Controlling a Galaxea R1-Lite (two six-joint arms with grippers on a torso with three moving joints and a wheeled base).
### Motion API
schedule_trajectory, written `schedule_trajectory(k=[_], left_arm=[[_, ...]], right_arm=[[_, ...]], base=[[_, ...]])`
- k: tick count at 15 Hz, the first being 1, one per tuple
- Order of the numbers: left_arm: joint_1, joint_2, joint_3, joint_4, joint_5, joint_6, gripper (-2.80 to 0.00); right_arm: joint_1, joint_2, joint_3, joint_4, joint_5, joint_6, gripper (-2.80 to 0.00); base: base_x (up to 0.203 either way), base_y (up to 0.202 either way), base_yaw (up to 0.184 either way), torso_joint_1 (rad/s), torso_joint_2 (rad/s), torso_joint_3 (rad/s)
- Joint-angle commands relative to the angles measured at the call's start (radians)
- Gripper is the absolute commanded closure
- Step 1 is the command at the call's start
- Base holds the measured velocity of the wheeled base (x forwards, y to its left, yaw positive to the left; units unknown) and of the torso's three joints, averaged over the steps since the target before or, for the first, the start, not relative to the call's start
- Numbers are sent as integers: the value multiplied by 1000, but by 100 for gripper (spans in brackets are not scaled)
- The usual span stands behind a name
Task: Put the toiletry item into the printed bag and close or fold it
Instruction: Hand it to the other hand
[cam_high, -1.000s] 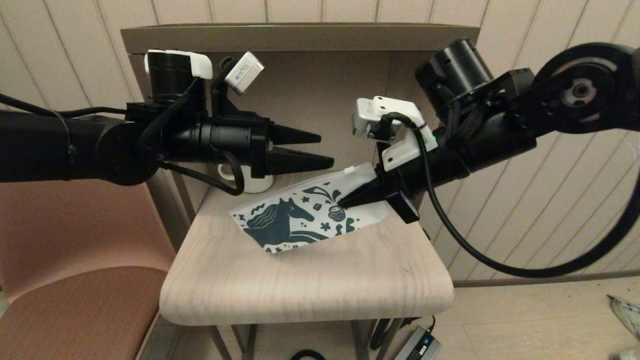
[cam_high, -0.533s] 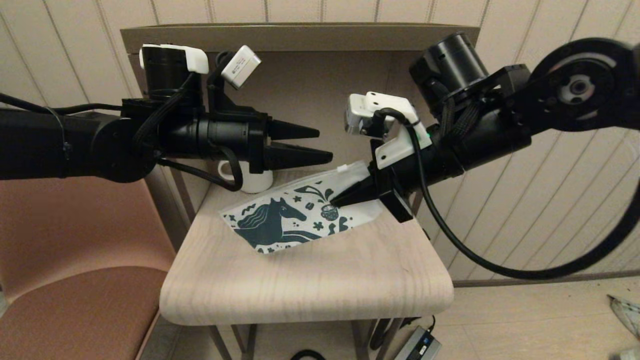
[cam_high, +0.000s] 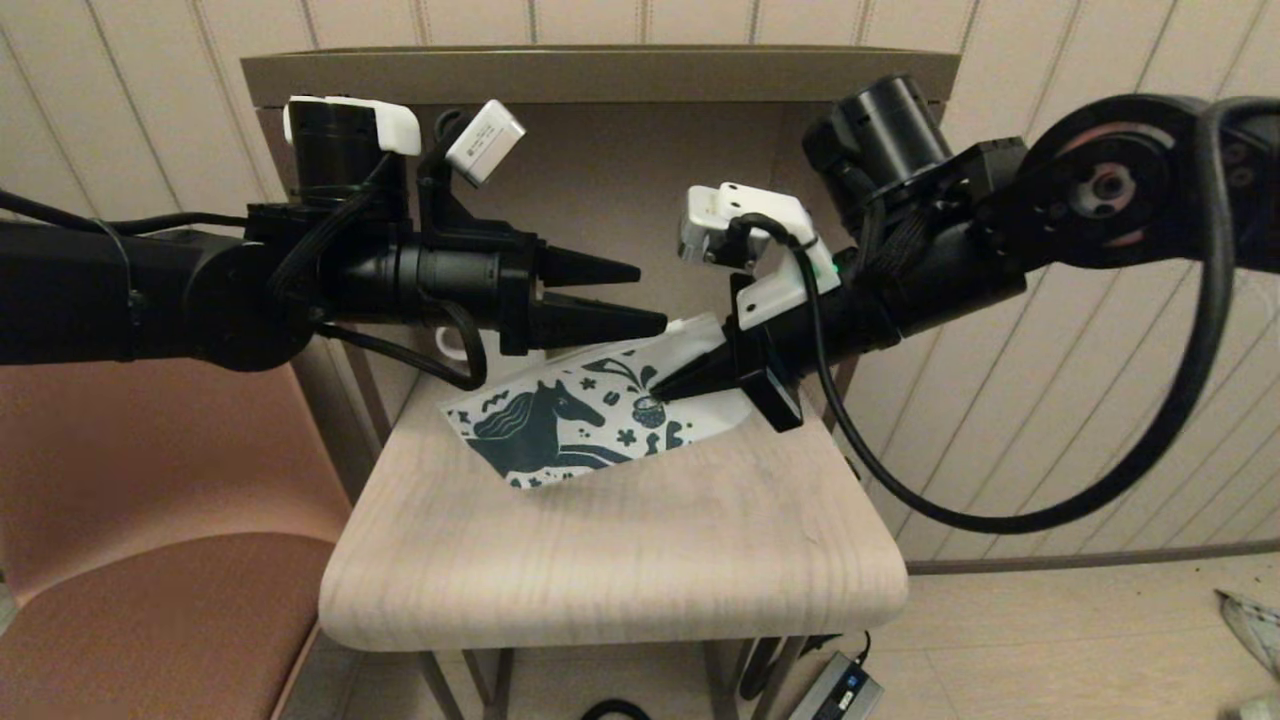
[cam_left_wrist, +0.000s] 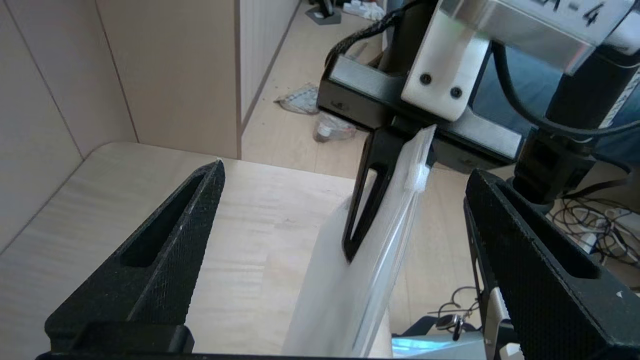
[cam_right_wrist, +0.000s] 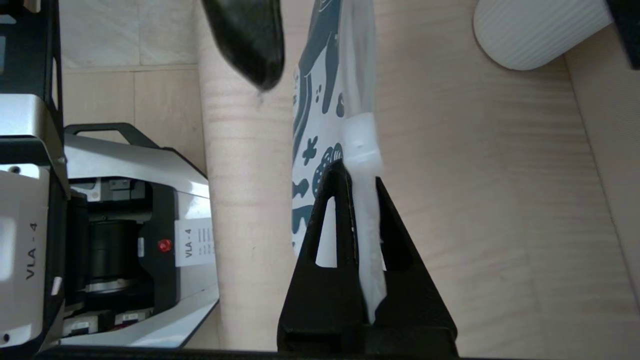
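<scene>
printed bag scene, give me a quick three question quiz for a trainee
1. True or false: the right gripper is shut on the printed bag.
2. Which is open and holding nothing? A) the left gripper B) the right gripper C) both
3. Fill in: the white ribbed thing standing on the table behind the bag is a ____.

Key: 1 true, it pinches the bag at its zip strip, lifting that side off the table. 2 A, its fingers stand apart above the bag's raised edge. 3 mug.
</scene>
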Motion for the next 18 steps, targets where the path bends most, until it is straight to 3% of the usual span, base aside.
schedule_trajectory(k=[1,18], left_arm=[[0,4,1,-1,-6,0,-280],[-9,6,17,-2,1,28,-280]], right_arm=[[4,8,0,-6,5,7,0],[7,25,-6,-71,5,65,0]], base=[[0,0,0,0,0,0],[0,0,0,0,0,0]])
